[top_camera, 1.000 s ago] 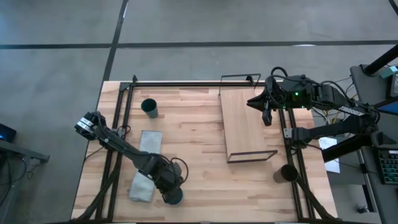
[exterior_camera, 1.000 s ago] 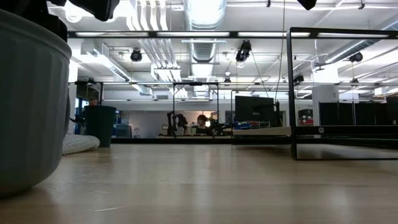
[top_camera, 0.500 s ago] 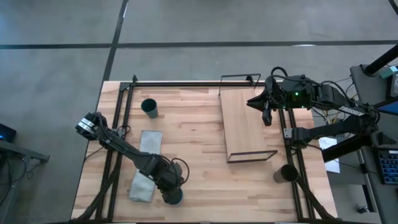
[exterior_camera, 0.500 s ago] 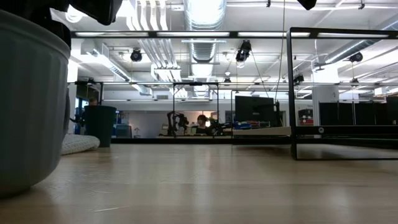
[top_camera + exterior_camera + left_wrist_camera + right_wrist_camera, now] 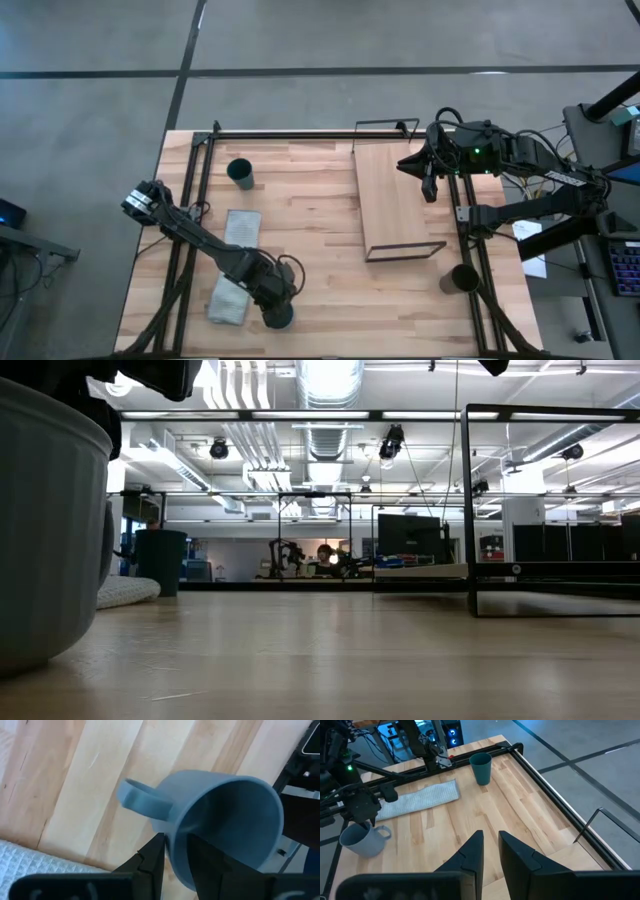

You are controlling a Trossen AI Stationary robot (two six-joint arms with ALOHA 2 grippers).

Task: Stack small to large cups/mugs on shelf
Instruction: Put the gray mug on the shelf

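Observation:
The blue-grey mug [image 5: 282,318] with its side handle [image 5: 142,802] stands near the table's near edge, and my left gripper [image 5: 272,303] is part open around its wall from above. The dark green cup [image 5: 240,172] stands upright on its base at the far left. The dark brown-black cup [image 5: 463,279] stands near the right edge, past the shelf's near end. The shelf [image 5: 395,195], a light-wood board with black wire ends, lies right of centre. My right gripper [image 5: 428,185] hangs shut above the shelf's far right edge and touches nothing. My left gripper straddles the mug's wall [image 5: 176,832] at the rim, next to the handle. One finger [image 5: 200,857] is inside the mug and one finger [image 5: 152,857] is outside. The fingers come from above, pointing down. In the low view the mug's base [image 5: 30,660] is on the tabletop.
A long grey folded cloth [image 5: 235,265] lies left of the mug, between it and the green cup. Black frame rails [image 5: 190,200] run along the table's left, far and right sides. The bare planks [image 5: 310,230] between cloth and shelf are free room.
In the low view the mug has edged slightly toward the table's left. The right arm has kept still.

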